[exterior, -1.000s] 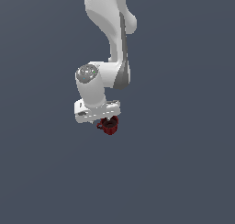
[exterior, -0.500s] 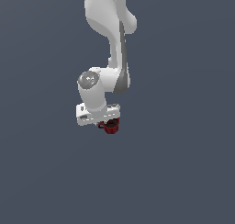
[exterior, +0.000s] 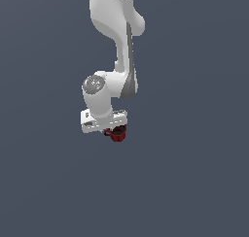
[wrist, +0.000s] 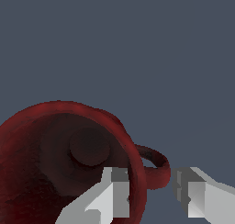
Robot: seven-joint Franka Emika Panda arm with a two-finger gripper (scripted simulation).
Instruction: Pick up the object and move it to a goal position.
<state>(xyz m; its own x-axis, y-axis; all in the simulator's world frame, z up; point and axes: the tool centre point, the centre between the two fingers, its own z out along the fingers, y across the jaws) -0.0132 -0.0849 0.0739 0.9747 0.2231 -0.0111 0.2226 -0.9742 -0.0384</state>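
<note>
The object, a small dark red mug (exterior: 117,134), sits upright on the flat grey surface directly under the white hand. In the wrist view the mug (wrist: 55,140) fills the near side, showing its dark interior and loop handle (wrist: 158,165). My gripper (exterior: 115,129) is open and straddles the mug's rim. One fingertip (wrist: 117,191) is inside the cup against the wall. The other finger (wrist: 193,193) stands outside, just past the handle, with a thin gap between them. So the wall and handle lie between the jaws (wrist: 149,186).
The grey surface (exterior: 194,182) stretches out evenly on all sides with no other objects showing. The white arm (exterior: 116,46) rises straight above the mug.
The hand has come down slightly toward the mug over the last second. The mug has stayed where it was.
</note>
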